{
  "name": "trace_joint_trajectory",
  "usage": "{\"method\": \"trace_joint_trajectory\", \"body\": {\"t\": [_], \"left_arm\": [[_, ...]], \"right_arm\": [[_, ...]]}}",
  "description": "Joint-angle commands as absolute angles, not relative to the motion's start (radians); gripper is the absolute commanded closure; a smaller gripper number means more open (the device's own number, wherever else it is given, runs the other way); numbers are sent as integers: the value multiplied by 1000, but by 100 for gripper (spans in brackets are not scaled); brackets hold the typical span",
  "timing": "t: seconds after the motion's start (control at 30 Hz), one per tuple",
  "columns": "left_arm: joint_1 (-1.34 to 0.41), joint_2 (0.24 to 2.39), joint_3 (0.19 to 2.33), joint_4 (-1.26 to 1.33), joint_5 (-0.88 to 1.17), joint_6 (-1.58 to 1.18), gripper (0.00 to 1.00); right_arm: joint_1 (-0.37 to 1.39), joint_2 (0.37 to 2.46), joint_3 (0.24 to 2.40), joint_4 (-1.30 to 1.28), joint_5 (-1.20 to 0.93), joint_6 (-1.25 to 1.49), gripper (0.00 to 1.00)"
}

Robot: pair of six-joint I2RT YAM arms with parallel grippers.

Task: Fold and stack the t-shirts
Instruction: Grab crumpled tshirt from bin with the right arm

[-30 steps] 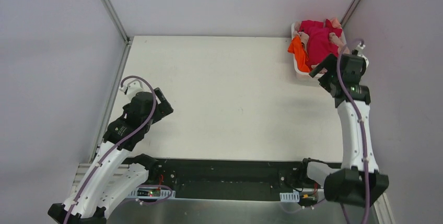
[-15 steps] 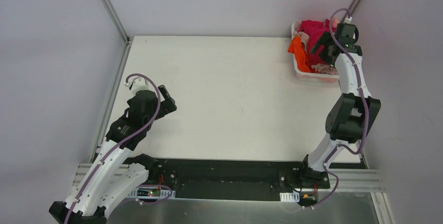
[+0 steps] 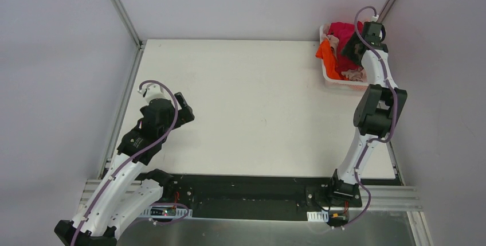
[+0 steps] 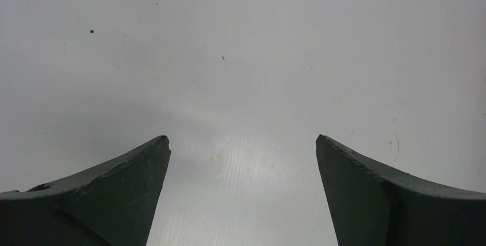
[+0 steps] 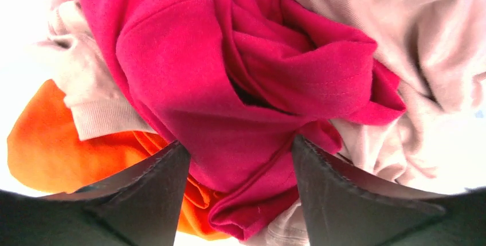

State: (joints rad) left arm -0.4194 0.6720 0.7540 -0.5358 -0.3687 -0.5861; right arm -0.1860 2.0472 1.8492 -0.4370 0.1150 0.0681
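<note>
The right pincer [image 5: 238,145], spread, straddles a fold of the crimson t-shirt [image 5: 229,74] heaped in the far-right basket [image 3: 327,75], ready to pinch it; the left pincer [image 4: 240,140] hovers spread over the bench [image 3: 246,102]

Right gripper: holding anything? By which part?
Nothing held. The right gripper is open, fingers either side of a bunched fold of the red shirt, not closed on it. Left gripper is open over the table.
</note>
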Motion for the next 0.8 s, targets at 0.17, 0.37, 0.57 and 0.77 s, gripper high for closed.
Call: {"method": "trace_joint_trajectory", "body": {"t": [0.17,0.37,0.57,0.77], "left_arm": [[-423,662,743,-509,-390,-566,0],[-423,658,740,-509,-396,-567,0],[-423,646,744,-509,-393,-565,0],[-424,619,749,-509,-391,-563,0]], "right_arm": [[-188,2060,1933,-394,128,76,87],[-188,2017,1984,-401,143,52,100],[-185,1877,1923,-267,186,53,100],[-153,1687,1817,-23,264,30,100]]}}
